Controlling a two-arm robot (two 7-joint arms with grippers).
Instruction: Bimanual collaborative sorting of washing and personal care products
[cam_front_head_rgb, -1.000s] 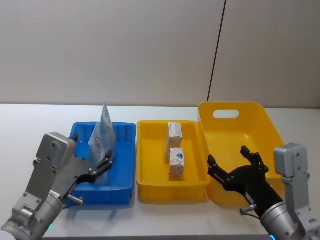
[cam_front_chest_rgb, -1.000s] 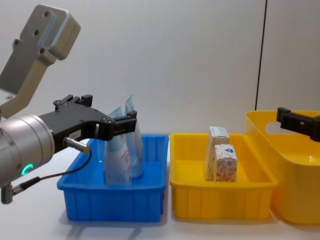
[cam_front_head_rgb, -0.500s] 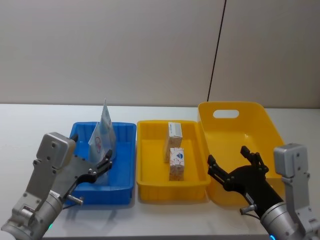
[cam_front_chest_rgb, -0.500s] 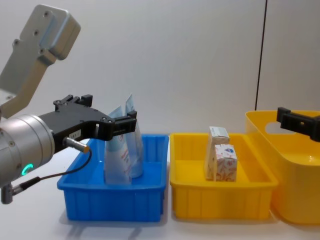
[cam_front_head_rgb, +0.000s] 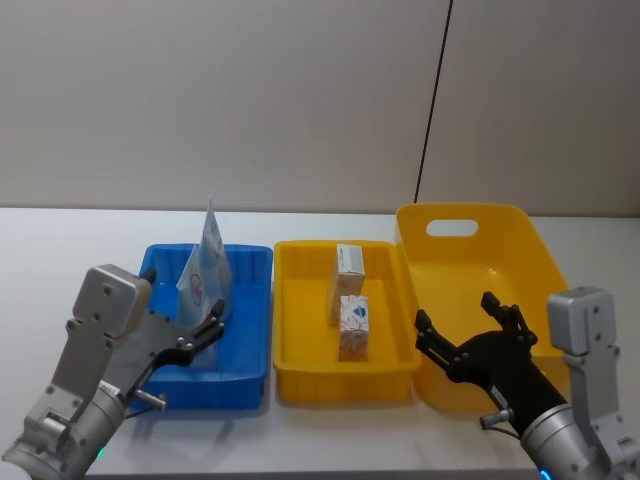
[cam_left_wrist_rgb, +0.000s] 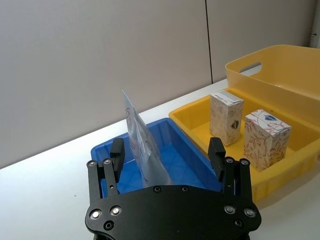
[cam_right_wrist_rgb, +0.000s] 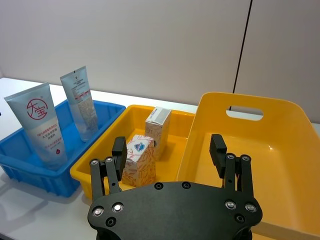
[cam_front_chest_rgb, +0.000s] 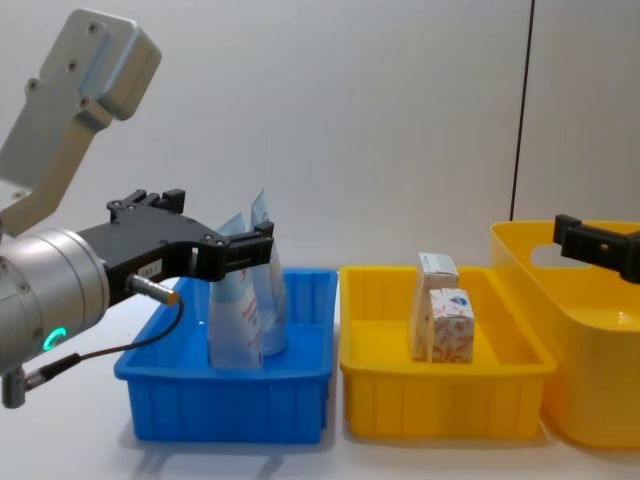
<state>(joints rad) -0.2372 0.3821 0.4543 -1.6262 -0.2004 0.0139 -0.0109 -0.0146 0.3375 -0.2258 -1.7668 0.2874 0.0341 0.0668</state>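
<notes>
Two tubes (cam_right_wrist_rgb: 37, 125), two cartons (cam_right_wrist_rgb: 140, 160), three bins (cam_front_head_rgb: 250, 300).

a: the left gripper (cam_front_chest_rgb: 215, 245) covers the top of the near tube (cam_front_chest_rgb: 236, 325).
b: the right gripper (cam_front_chest_rgb: 600, 248) is cut off by the chest view's edge. print on the cartons (cam_front_head_rgb: 353, 325) is too small to read.

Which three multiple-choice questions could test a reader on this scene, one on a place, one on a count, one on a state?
1. Where do the pale-blue soft tubes stand?
A. blue plastic bin
B. shallow yellow tray
C. tall yellow basket

2. How many small patterned cartons are in the shallow yellow tray?
A. one
B. two
C. four

3. How is the left tool?
A. shut on a tube
B. open, holding nothing
C. shut on a carton

Answers:
1 A: both tubes stand upright in the blue plastic bin.
2 B: two cartons in the tray.
3 B: the left tool has spread fingers.
</notes>
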